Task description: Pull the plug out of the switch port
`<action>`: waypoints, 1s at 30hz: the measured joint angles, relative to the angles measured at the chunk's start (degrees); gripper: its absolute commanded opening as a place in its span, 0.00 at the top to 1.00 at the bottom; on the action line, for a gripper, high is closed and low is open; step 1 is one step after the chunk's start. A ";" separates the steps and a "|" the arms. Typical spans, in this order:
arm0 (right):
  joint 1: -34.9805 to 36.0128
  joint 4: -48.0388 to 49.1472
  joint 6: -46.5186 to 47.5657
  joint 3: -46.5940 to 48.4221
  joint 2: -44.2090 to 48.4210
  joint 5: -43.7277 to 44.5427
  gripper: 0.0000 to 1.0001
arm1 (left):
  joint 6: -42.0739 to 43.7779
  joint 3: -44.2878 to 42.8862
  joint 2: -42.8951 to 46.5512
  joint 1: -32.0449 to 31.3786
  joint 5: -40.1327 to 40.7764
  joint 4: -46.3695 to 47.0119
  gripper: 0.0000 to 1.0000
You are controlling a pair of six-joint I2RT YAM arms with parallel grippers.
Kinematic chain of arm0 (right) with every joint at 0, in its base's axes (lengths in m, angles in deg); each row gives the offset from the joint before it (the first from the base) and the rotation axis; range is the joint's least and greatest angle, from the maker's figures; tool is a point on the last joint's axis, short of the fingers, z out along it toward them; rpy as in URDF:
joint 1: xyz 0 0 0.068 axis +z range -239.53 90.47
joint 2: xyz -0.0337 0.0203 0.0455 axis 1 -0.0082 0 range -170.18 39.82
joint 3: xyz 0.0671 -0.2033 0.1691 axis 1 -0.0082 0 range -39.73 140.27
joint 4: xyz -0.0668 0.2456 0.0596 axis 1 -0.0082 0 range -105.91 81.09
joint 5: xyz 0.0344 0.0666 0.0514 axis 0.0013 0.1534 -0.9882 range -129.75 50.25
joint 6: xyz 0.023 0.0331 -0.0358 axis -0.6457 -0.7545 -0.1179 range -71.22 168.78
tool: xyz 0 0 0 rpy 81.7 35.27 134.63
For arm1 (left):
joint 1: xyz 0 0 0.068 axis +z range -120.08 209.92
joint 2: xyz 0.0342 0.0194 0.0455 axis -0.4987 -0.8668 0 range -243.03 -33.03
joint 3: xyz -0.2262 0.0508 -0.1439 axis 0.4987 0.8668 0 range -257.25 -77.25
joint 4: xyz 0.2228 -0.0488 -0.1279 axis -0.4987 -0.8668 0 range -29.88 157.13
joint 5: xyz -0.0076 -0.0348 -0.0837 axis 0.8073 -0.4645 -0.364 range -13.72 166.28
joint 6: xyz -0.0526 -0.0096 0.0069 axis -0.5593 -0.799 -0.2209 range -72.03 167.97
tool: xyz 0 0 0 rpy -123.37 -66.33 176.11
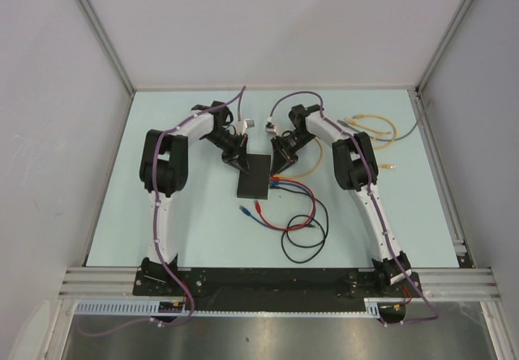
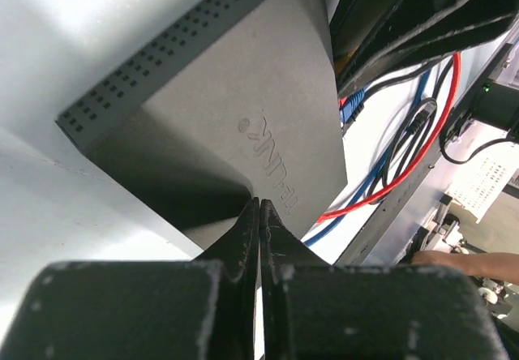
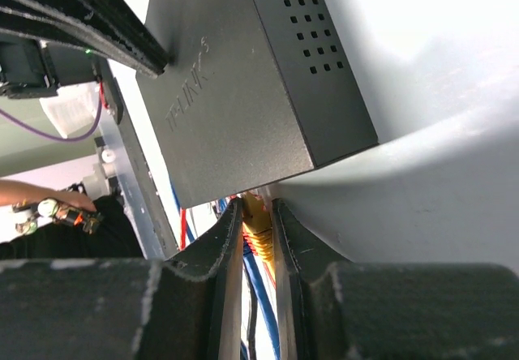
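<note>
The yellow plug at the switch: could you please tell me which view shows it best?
The right wrist view: the yellow plug sits close up between the fingers of the right gripper, at the switch. In the top view the gripper hides it; the left wrist view does not clearly show it.

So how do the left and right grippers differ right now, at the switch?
The left gripper is shut with nothing in it; the right gripper is shut on the yellow plug. The left gripper's tips rest on the flat top of the switch; the right gripper sits at its port edge. Both are close against the switch.
</note>
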 measured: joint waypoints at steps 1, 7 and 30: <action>-0.04 0.09 -0.22 0.24 0.00 0.35 1.00 | 0.00 -0.02 0.00 0.00 0.02 0.00 1.00; -0.17 1.40 -0.42 -1.03 0.33 -0.09 1.00 | 0.00 -0.07 0.00 0.00 0.07 -0.02 1.00; -1.27 0.17 2.47 -3.06 0.55 -2.91 1.00 | 0.04 -0.28 0.00 -0.28 0.37 -0.02 1.00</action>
